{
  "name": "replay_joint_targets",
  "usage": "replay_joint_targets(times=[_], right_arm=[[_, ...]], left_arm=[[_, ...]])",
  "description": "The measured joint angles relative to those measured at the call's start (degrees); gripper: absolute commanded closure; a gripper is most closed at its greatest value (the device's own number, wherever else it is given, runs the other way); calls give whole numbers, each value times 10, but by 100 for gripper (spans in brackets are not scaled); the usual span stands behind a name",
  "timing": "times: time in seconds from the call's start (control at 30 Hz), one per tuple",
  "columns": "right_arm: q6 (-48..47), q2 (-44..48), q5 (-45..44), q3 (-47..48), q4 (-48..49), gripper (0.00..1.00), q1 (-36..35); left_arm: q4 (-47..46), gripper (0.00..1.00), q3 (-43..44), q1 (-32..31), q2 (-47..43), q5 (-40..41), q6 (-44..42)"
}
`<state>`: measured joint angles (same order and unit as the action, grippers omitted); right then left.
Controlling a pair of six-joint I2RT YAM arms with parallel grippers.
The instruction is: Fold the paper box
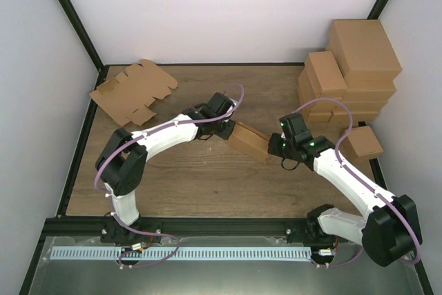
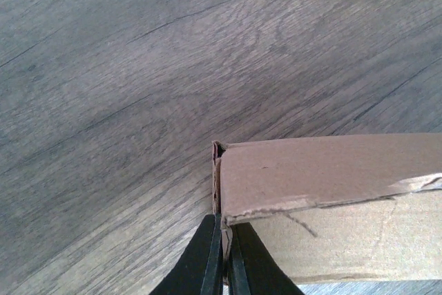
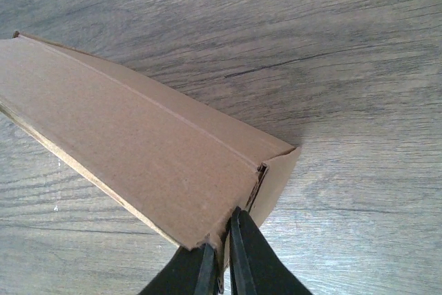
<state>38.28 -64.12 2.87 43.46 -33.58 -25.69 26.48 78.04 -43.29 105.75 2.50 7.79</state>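
Note:
The paper box (image 1: 248,140) is a small brown cardboard box, folded up and held off the wooden table between both arms at mid-table. My left gripper (image 1: 230,128) is shut on the wall at its left end; in the left wrist view the black fingers (image 2: 207,260) pinch the box (image 2: 324,198) at its corner edge. My right gripper (image 1: 274,147) is shut on the wall at the opposite end; in the right wrist view the fingers (image 3: 252,257) clamp the end wall of the box (image 3: 138,143), lid side up.
A pile of flat notched cardboard blanks (image 1: 132,92) lies at the back left. Bigger closed brown cartons (image 1: 349,74) are stacked at the back right, one more carton (image 1: 362,143) beside the right arm. Black frame rails (image 1: 207,226) border the table.

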Motion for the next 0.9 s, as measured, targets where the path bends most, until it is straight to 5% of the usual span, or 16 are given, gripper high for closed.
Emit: replay_joint_targets(times=[0.9], right_arm=[[31,-12,-78,-5,14,99,-47]], left_arm=[[-37,96,-40,0,-20,1,15]])
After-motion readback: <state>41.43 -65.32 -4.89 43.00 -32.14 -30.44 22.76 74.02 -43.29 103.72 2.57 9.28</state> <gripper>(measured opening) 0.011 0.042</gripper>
